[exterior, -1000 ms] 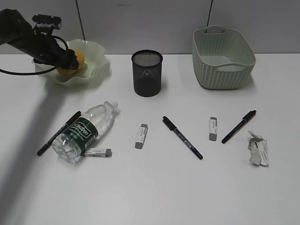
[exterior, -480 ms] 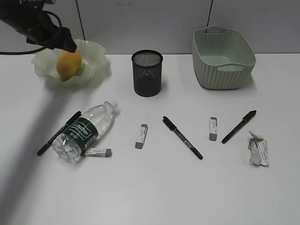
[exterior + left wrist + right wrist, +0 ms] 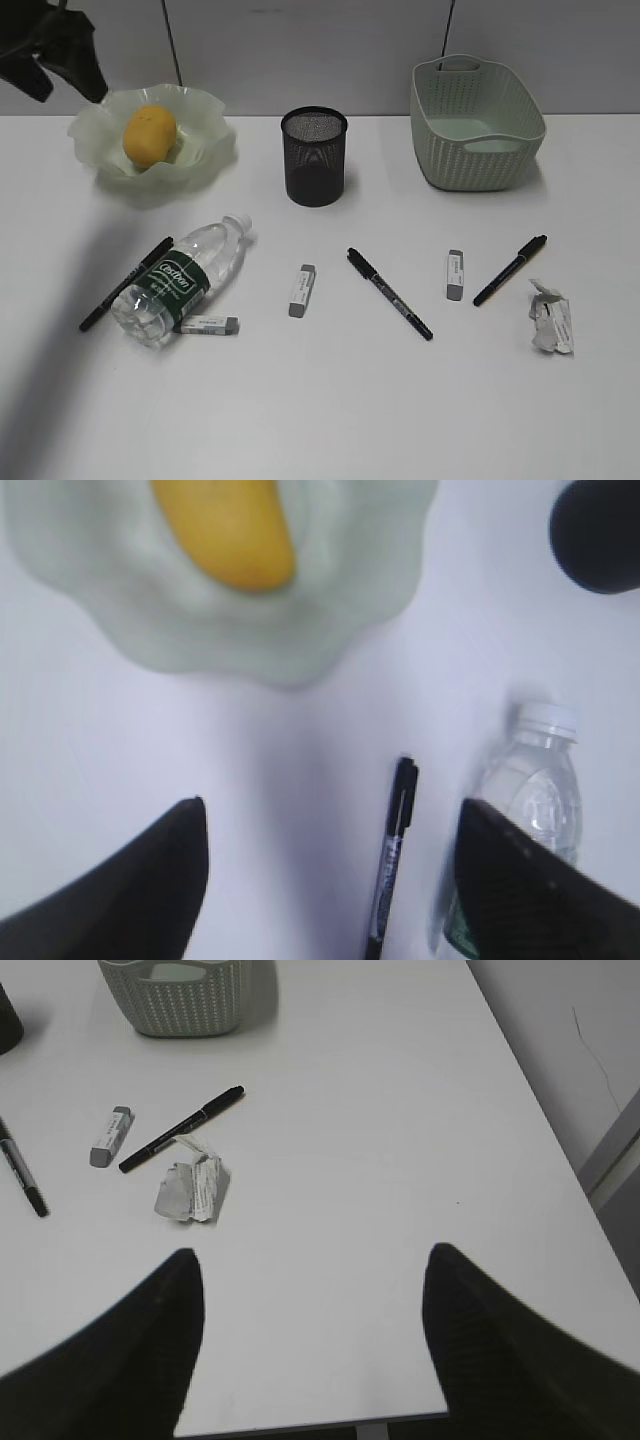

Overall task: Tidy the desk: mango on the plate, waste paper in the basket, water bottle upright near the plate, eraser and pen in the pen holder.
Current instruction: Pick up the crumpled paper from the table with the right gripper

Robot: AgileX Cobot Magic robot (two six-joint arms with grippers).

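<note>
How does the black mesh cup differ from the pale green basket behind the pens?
The pen holder is black, round and see-through metal mesh; the basket is pale green, oval, with woven-look sides and cut-out handles. The pen holder is narrower and tall for its width, while the basket is wider and squat. Both stand upright near the back of the desk, and neither shows anything inside.

The yellow-orange mango [image 3: 149, 134] lies in the pale green ruffled plate [image 3: 205, 125] at the desk's [image 3: 320, 400] far left, while the clear water bottle [image 3: 180, 280] with its dark green label lies on its side nearer the front. The black mesh pen holder [image 3: 314, 156] stands upright mid-desk, the woven pale green basket [image 3: 476, 124] at far right. Three black pens [image 3: 389, 293], three grey-white erasers [image 3: 301, 290] and the crumpled waste paper [image 3: 551, 317] lie on the tabletop.
</note>
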